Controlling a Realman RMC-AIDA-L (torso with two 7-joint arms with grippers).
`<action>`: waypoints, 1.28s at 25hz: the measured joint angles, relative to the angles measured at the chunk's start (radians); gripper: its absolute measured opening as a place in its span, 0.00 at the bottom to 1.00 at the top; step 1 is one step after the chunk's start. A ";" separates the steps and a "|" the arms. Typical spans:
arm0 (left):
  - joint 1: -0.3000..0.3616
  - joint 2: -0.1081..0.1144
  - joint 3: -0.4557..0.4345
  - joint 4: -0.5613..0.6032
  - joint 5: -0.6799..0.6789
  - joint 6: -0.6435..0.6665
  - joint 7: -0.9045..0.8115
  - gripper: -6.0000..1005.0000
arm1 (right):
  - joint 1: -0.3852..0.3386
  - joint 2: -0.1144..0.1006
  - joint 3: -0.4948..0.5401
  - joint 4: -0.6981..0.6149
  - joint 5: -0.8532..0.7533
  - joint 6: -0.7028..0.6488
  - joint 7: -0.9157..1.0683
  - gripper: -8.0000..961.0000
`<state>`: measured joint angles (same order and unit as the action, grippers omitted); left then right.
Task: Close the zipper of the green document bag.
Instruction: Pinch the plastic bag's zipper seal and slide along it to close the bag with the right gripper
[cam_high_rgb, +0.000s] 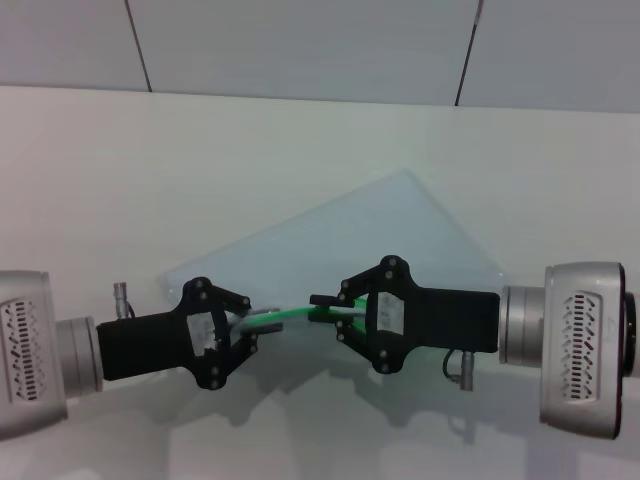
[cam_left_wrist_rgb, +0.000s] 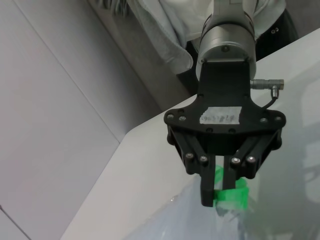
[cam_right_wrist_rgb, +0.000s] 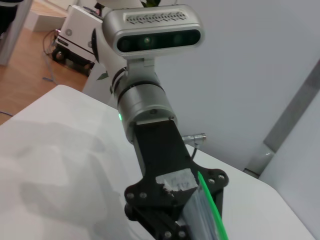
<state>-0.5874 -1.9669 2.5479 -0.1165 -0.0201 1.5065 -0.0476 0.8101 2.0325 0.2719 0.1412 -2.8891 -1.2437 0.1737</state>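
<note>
The green document bag (cam_high_rgb: 380, 235) lies flat on the white table, translucent and pale, with one corner pointing away from me. Its zipper (cam_high_rgb: 292, 315) runs as a thin bright green strip along the near edge, lifted slightly between my two grippers. My left gripper (cam_high_rgb: 258, 325) is shut on the bag's edge at the strip's left end. My right gripper (cam_high_rgb: 325, 306) is shut on the green slider tab (cam_left_wrist_rgb: 232, 196); the left wrist view shows its fingers (cam_left_wrist_rgb: 207, 192) pinching it. In the right wrist view the zipper strip (cam_right_wrist_rgb: 211, 210) runs past the left arm's wrist (cam_right_wrist_rgb: 145, 105).
The white table (cam_high_rgb: 120, 180) stretches wide on both sides of the bag, with grey wall panels (cam_high_rgb: 300, 40) behind it. Beyond the table's edge (cam_left_wrist_rgb: 115, 160) the wrist views show a wooden floor (cam_right_wrist_rgb: 30, 75) and a white machine (cam_right_wrist_rgb: 82, 30).
</note>
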 joint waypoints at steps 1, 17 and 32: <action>0.001 0.000 0.000 0.000 0.000 0.000 0.000 0.06 | -0.003 0.000 0.003 -0.001 0.000 0.000 0.000 0.09; 0.021 0.017 -0.012 0.000 -0.022 0.030 0.009 0.06 | -0.052 -0.003 0.026 -0.013 0.001 0.003 0.006 0.08; 0.034 0.027 -0.012 -0.005 -0.041 0.090 0.010 0.06 | -0.103 -0.003 0.054 -0.072 0.066 0.043 0.012 0.08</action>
<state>-0.5539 -1.9404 2.5356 -0.1214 -0.0610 1.5969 -0.0373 0.7068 2.0299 0.3257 0.0687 -2.8236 -1.2005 0.1855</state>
